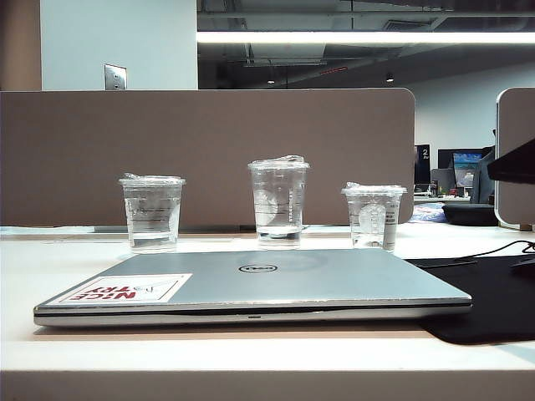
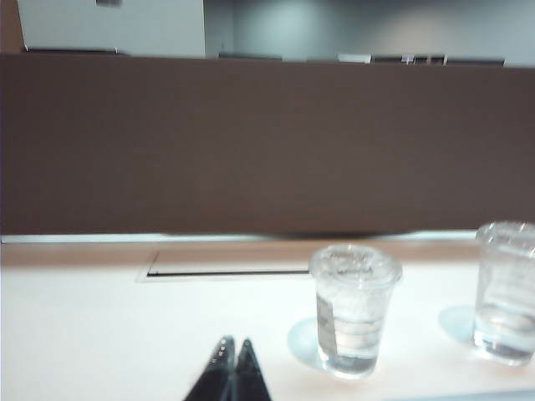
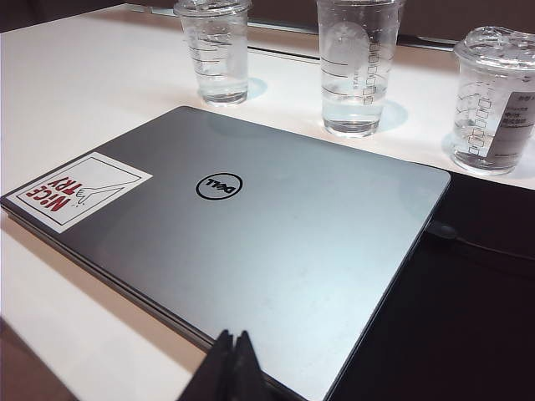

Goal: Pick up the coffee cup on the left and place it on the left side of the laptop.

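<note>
The coffee cup (image 1: 151, 213) is a clear lidded cup with ring lines. It stands upright at the back left of the table, behind the closed silver laptop (image 1: 251, 284). In the left wrist view the cup (image 2: 355, 309) is ahead of my left gripper (image 2: 234, 342) and off to one side, well apart from it. That gripper is shut and holds nothing. My right gripper (image 3: 232, 336) is also shut and empty, and hovers off the right side of the laptop (image 3: 251, 225), far from the cup (image 3: 213, 50).
A taller clear cup (image 1: 278, 200) stands at the middle back, and a short cup with a white logo (image 1: 374, 215) to its right. A black mat (image 1: 493, 301) with a cable (image 1: 493, 251) lies right of the laptop. A brown partition (image 1: 209, 159) closes the back.
</note>
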